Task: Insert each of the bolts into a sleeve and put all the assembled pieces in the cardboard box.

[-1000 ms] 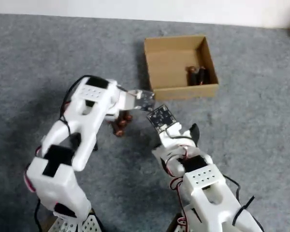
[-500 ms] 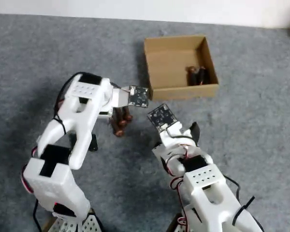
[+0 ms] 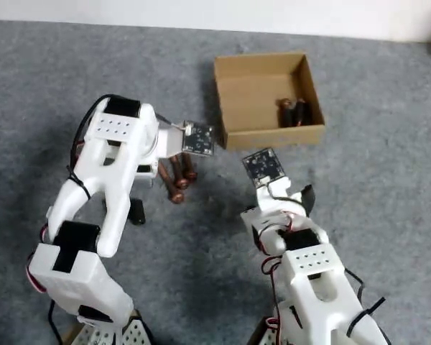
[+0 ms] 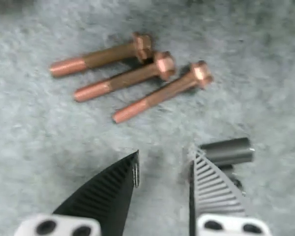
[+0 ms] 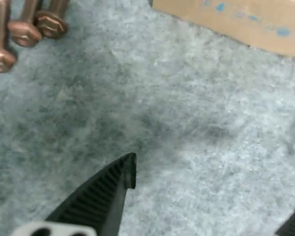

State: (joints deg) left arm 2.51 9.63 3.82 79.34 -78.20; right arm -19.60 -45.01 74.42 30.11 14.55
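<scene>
Three copper bolts (image 4: 137, 81) lie side by side on the grey carpet, just past my left gripper (image 4: 162, 164), which hangs open over bare carpet. A black sleeve (image 4: 227, 150) lies right beside one of its fingers (image 4: 206, 177). From above, the bolts (image 3: 177, 177) rest under the left arm's wrist. My right gripper (image 5: 214, 191) is open and holds nothing, between the bolt heads (image 5: 24, 30) and the cardboard box (image 5: 236, 19). Dark assembled pieces (image 3: 293, 113) lie inside the box (image 3: 233, 86), at its near right corner.
Grey carpet covers the whole table. The left arm (image 3: 115, 165) stands left of the bolts and the right arm (image 3: 294, 244) below the box. Open carpet stretches to the right of the box and to the far left.
The left arm's wrist has pulled back to the left, away from the box and the right arm. The right arm's wrist has shifted to the right, closer to the box's front wall.
</scene>
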